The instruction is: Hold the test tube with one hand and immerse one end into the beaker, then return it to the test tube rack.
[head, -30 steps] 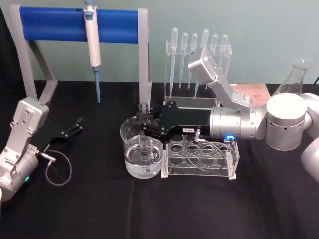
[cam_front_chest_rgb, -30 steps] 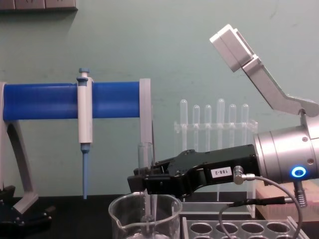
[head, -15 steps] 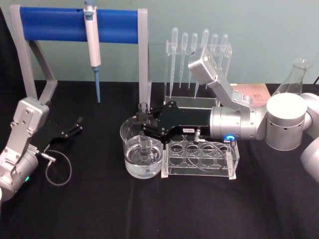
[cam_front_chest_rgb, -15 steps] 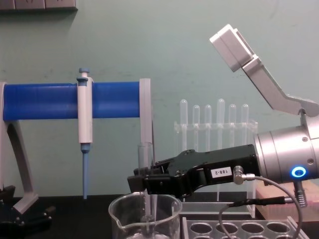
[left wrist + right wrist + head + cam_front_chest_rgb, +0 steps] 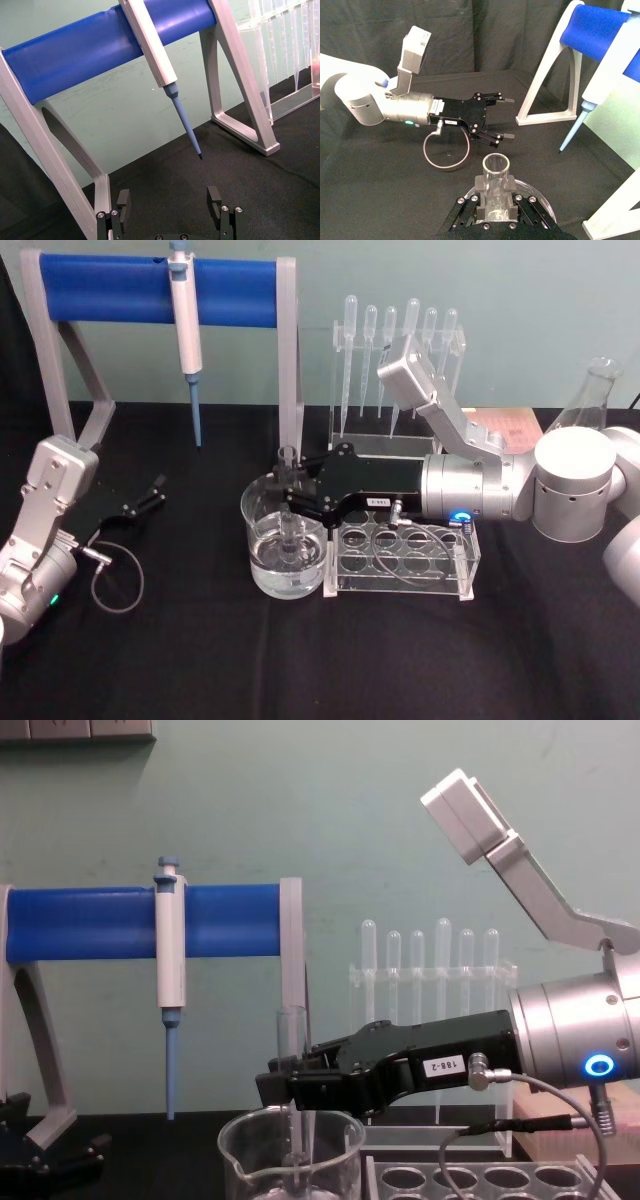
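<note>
The beaker (image 5: 258,562) is standing toward the front edge of the counter (image 5: 300,665), near its middle, with clear liquid filling its lower part. It is sitting just beside the left end of the test tube rack (image 5: 400,583), whose round holes are facing up. The right gripper (image 5: 291,498) is reaching in level from the right, over the rack, and is clamping the test tube (image 5: 291,1035) between its black fingers a little below the rim. The tube is hanging upright over the beaker, its open top sticking up above the fingers and its round end dipping into the liquid. Near the counter's left edge the left gripper (image 5: 150,492) is resting low, well apart from the beaker, its fingers spread wide around nothing. Along the far edge a white-and-blue pipettor (image 5: 185,320) is hanging on a blue-barred stand (image 5: 110,288), and thin pipettes (image 5: 390,325) are standing in a clear holder. A glass flask (image 5: 590,390) is sitting at the far right.
</note>
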You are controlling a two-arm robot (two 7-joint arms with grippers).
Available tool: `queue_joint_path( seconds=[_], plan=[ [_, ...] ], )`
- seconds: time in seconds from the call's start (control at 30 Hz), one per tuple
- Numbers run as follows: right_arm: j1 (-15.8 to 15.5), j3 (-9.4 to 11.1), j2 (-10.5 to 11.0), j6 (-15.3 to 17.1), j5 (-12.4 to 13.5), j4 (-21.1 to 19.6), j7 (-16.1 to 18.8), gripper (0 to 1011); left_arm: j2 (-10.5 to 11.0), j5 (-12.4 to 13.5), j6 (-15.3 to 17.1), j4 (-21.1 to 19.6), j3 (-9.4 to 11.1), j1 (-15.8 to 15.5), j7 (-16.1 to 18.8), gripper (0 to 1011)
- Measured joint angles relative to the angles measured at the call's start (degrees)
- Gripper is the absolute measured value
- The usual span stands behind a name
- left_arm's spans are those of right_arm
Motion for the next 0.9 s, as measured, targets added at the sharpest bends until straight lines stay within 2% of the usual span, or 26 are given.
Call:
queue_joint_path(
  seconds=[0.9],
  plan=[
    [0.00, 0.00, 0.00, 0.00, 0.00, 0.00, 0.00, 234, 0.00, 0.00, 0.00, 0.00, 0.00, 0.00, 0.00, 1000]
  ],
)
